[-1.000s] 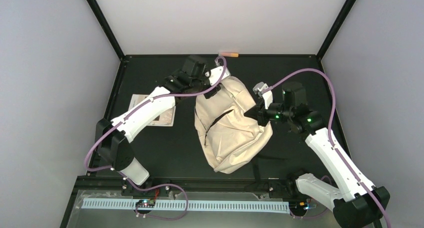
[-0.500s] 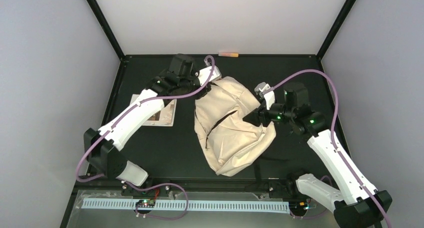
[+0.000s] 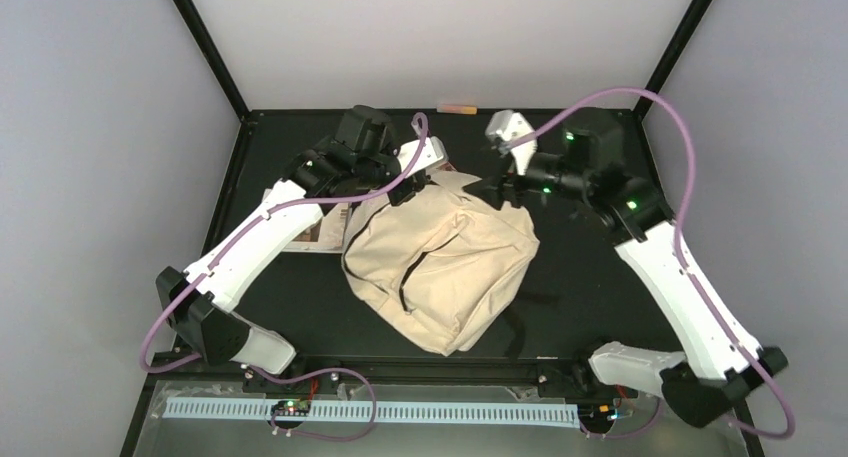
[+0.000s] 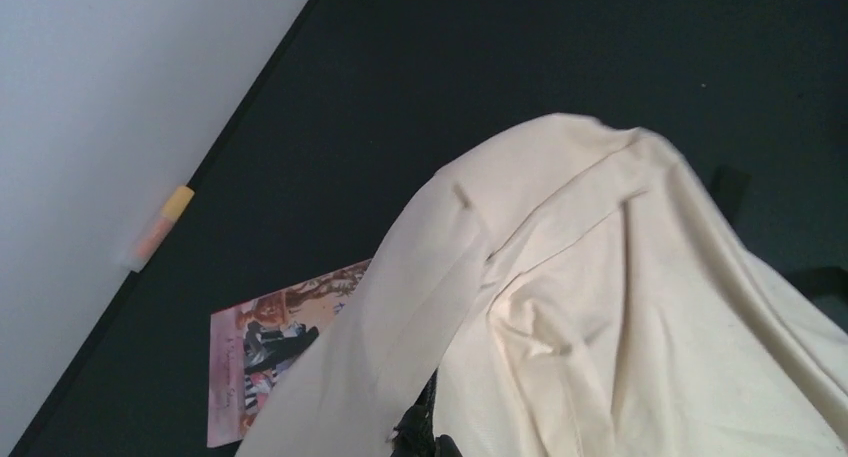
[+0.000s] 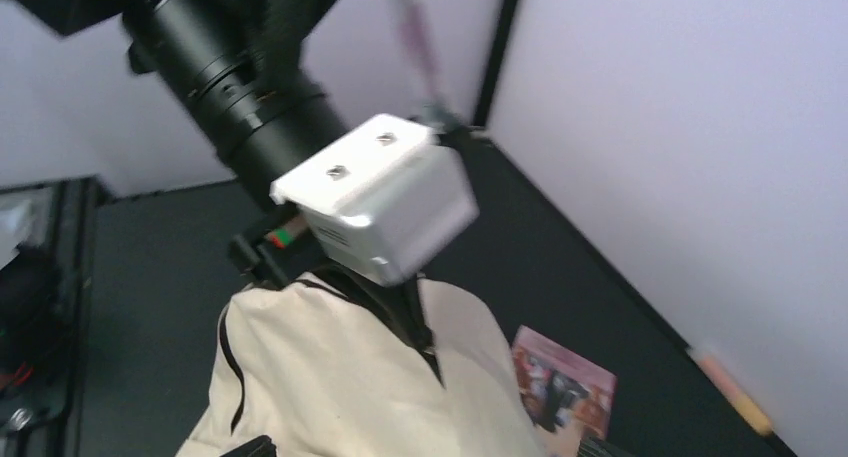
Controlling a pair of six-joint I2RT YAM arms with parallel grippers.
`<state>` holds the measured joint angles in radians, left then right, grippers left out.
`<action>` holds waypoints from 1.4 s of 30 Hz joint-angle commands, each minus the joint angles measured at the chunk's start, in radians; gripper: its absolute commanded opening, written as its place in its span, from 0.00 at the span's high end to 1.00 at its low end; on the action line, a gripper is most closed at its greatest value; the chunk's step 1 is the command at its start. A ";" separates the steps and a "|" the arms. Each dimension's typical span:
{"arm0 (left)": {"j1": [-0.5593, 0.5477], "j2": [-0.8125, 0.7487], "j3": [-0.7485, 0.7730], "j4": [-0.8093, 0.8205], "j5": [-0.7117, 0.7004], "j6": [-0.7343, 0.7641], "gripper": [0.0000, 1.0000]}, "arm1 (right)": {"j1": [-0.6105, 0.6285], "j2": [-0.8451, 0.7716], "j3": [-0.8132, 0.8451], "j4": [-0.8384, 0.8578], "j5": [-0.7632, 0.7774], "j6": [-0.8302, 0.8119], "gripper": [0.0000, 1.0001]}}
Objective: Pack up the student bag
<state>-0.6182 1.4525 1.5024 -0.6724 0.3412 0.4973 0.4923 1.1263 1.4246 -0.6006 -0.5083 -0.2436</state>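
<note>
Well forward, left pincer (image 3: pixel 418 184) tight on student bag (image 3: pixel 450 267).

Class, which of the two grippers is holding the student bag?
The left gripper: its jaws are shut on the student bag at its top fabric, whereas the right gripper stands open, holding nothing.

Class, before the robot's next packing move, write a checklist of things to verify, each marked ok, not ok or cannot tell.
1. Left claw clamped on the student bag: ok.
2. Right claw open and holding nothing: ok.
3. Bag's main opening wide enough to load: cannot tell.
4. Booklet clear of the bag: not ok, fabric overlaps it.
5. Marker untouched, apart from both claws: ok.
</note>
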 commanded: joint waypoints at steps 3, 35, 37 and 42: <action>-0.028 -0.049 0.105 -0.054 0.039 0.036 0.98 | 0.076 0.194 0.122 -0.180 -0.125 -0.321 0.20; -0.020 -0.029 0.057 -0.017 -0.013 -0.088 0.98 | 0.104 0.259 -0.450 0.802 0.085 -0.117 0.62; -0.018 -0.026 0.062 -0.018 -0.007 -0.086 0.98 | 0.104 0.271 -0.452 0.813 0.091 -0.112 0.60; -0.019 -0.022 0.057 -0.023 -0.002 -0.082 0.98 | 0.105 0.282 -0.461 0.876 0.206 -0.079 0.60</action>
<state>-0.6380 1.4281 1.5291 -0.7509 0.3050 0.4263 0.5938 1.3979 0.9806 0.1650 -0.4114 -0.3500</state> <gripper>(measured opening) 0.017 0.407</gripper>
